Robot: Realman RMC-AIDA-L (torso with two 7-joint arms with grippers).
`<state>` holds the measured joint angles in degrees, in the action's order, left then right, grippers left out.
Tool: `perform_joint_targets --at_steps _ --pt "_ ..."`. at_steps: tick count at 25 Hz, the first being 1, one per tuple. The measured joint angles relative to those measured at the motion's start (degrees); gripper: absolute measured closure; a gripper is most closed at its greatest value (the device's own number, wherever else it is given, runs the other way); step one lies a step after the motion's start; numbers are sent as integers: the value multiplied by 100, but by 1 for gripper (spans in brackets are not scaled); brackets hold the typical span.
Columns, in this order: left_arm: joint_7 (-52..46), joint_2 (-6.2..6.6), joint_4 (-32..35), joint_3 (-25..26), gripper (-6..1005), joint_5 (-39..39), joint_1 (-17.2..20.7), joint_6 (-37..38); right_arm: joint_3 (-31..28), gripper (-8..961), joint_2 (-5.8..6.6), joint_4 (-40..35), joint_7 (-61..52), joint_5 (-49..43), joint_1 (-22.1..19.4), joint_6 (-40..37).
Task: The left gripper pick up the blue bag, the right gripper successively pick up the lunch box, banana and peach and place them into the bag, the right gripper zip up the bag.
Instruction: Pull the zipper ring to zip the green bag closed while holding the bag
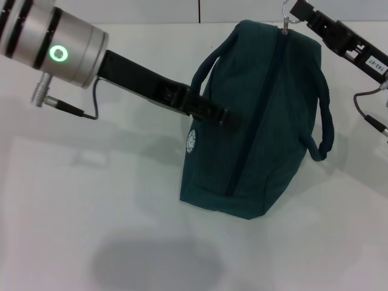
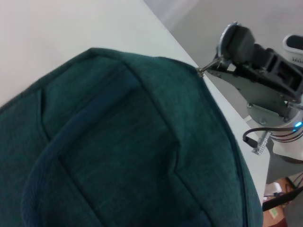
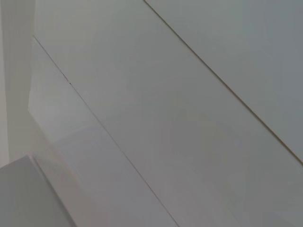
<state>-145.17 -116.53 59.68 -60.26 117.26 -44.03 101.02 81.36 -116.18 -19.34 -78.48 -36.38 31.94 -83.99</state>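
Observation:
The blue bag (image 1: 260,121) stands on the white table (image 1: 91,200), and its zipper (image 1: 264,103) looks closed along its length. My left gripper (image 1: 212,113) is open at the bag's near handle at its left side. My right gripper (image 1: 295,12) is at the bag's far top end, shut on the metal zipper pull (image 1: 287,19). In the left wrist view the bag (image 2: 118,142) fills the frame, and the right gripper (image 2: 218,56) holds the zipper pull (image 2: 204,69). The lunch box, banana and peach are not in view.
The bag's second handle (image 1: 324,121) hangs loose on its right side. The right arm's cable (image 1: 367,115) hangs at the right edge. The right wrist view shows only pale flat surfaces (image 3: 165,118).

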Motion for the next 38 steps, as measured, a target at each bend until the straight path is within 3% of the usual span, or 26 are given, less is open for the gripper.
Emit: perform_joint_targets --at_steps 5,29,38 --pt "8 26 -433 174 107 -35 -146 -189 10 946 0 0 0 0 0 -14" --pt "294 -182 -507 236 165 236 -252 -384 29 946 0 0 -1 0 -66 -116" --pt "322 -186 -522 182 500 237 -225 -364 28 946 0 0 -8 0 -85 -125"
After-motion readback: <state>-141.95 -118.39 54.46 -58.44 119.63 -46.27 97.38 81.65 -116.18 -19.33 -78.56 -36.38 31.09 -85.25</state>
